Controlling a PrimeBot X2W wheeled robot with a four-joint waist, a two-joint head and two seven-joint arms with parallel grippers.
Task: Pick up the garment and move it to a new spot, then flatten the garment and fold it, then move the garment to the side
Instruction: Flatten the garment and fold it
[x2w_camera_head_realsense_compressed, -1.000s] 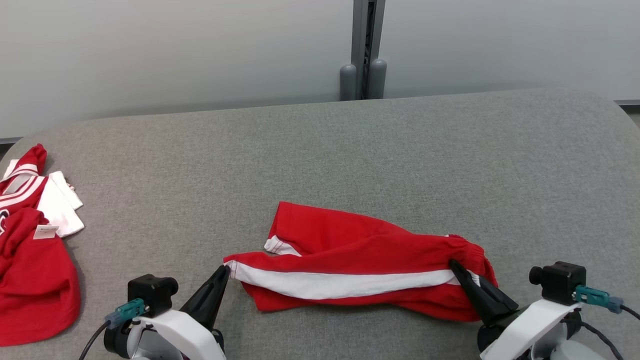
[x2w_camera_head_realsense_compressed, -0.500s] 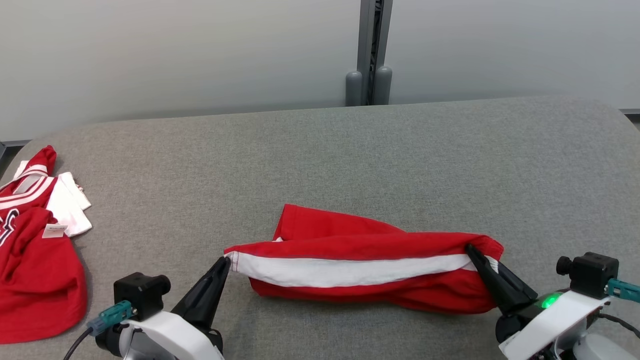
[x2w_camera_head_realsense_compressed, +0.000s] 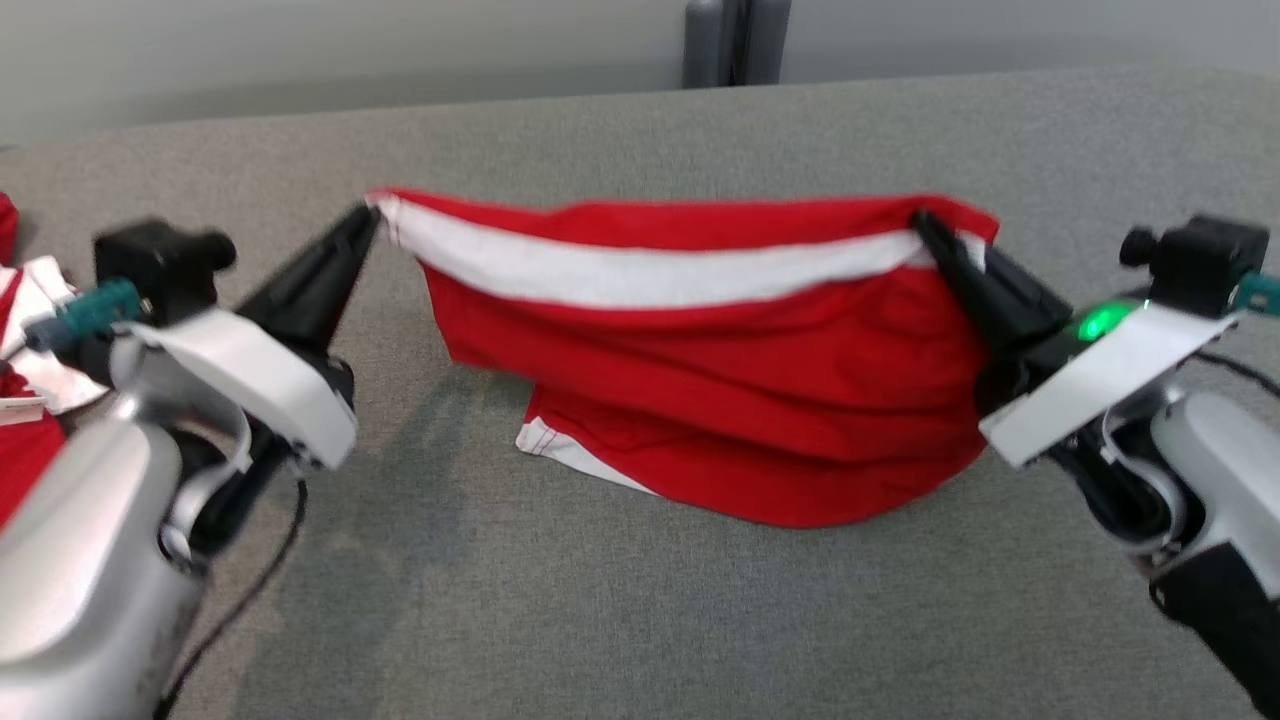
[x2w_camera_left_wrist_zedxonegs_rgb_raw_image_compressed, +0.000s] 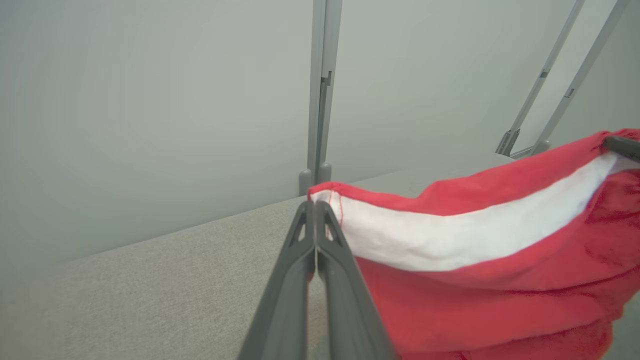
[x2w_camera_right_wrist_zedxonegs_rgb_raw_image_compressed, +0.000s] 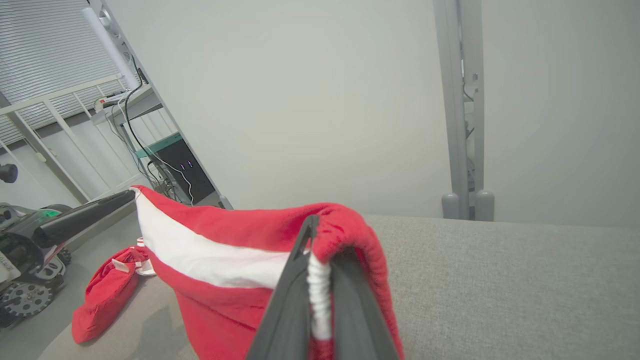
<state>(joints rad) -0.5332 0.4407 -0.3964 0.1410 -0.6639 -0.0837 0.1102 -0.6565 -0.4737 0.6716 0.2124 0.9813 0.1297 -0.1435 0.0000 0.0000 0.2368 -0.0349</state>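
Up off the desk (x2w_camera_head_realsense_compressed: 640, 620) came the garment (x2w_camera_head_realsense_compressed: 700, 360) (x2w_camera_left_wrist_zedxonegs_rgb_raw_image_compressed: 475, 300). A second ago it lay flat and long. Now it hangs down like a little flag. My head moved too, so the whole head picture looks different.

My left fingers (x2w_camera_head_realsense_compressed: 362, 222) (x2w_camera_left_wrist_zedxonegs_rgb_raw_image_compressed: 314, 220) are squeezed tight together on the top left corner of the garment, in the upper left of the head picture. In my left wrist picture they meet in the middle, right where the white stripe begins.

My right fingers (x2w_camera_head_realsense_compressed: 935, 240) (x2w_camera_right_wrist_zedxonegs_rgb_raw_image_compressed: 310, 235) are squeezed on the other top corner, at the upper right of the head picture. In my right wrist picture the bunchy white band of the garment sits between them, and red cloth flops over one finger.

The white stripe runs from one corner to the other and sags a bit in the middle. Below it the red cloth hangs in soft folds. I cannot tell if the bottom edge touches the desk.

A green light (x2w_camera_head_realsense_compressed: 1100, 322) glows on my right wrist. A pile of red and white clothes (x2w_camera_head_realsense_compressed: 40, 290) (x2w_camera_right_wrist_zedxonegs_rgb_raw_image_compressed: 102, 295) lies at the far left edge of the desk, well apart from the garment.
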